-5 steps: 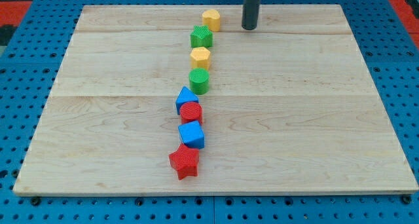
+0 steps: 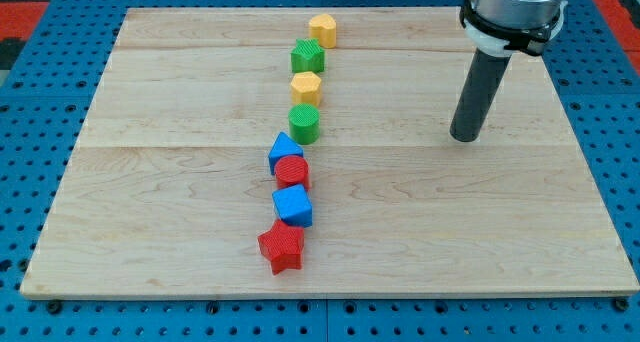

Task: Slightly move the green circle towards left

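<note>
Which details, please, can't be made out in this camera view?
- Arm above the tool's collar: cut off by the view's top edge.
- Blue block beside the green circle: shape partly hidden by the red circle.
- Whether my tip touches the board: cannot tell.

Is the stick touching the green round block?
No, my tip stands well off to the view's right of the green circle, with bare wooden board between them.

Thing: we see a green ribbed plastic circle block [image 2: 304,124].
Pose: upright, flat face up.
Place: on the board, in the middle of a column of blocks, near the view's centre.
</note>
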{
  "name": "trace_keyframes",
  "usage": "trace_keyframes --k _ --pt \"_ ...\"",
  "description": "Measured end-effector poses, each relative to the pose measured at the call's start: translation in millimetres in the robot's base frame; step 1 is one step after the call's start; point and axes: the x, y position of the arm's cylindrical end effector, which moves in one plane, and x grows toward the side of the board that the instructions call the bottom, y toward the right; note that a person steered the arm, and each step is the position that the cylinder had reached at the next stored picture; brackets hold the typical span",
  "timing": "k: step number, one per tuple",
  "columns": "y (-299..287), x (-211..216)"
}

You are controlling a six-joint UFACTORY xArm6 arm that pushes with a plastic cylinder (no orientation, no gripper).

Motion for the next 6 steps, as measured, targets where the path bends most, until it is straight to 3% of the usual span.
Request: trace_keyframes --k 1,2,6 --pt "-41 -11" --pt "-26 -33" --pt "-225 -18"
